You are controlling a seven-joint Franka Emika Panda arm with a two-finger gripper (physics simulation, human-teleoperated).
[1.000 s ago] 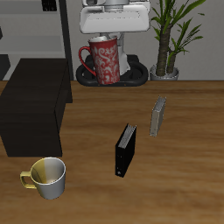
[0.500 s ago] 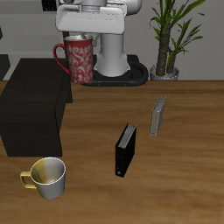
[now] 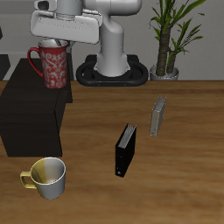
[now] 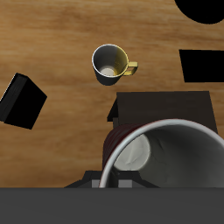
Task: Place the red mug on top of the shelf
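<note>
hand: the hand (image 3: 54, 44) grips the red mug (image 3: 51, 66) at its rim from above, fingers clenched on it, mug hanging upright with its handle toward the shelf side
red mug: in the air, over the back right corner of the shelf (image 3: 31, 109), not touching the top; in the wrist view its grey inside (image 4: 166, 162) fills the lower right of the frame close to the camera
shelf: low black box at the desk (image 3: 175, 140) edge, flat top bare where visible
step in hand: carry over the shelf, then set down (my judgement)
how to do it well: bring the mug farther in from the shelf edge so the whole base lands on the top, keep it upright, lower slowly until the base sits flat, only then release; a drop near the corner risks tipping off
other things: yellow-and-white mug (image 3: 46, 178) on the desk near the front edge, small black box (image 3: 126, 150) upright mid-desk, grey box (image 3: 157, 115) behind it, plant (image 3: 171, 35) at the back; all well apart from the mug's path
change from earlier: the arm has swung the mug sideways from in front of the robot base to over the shelf, and a bit lower; desk items unmoved
</note>
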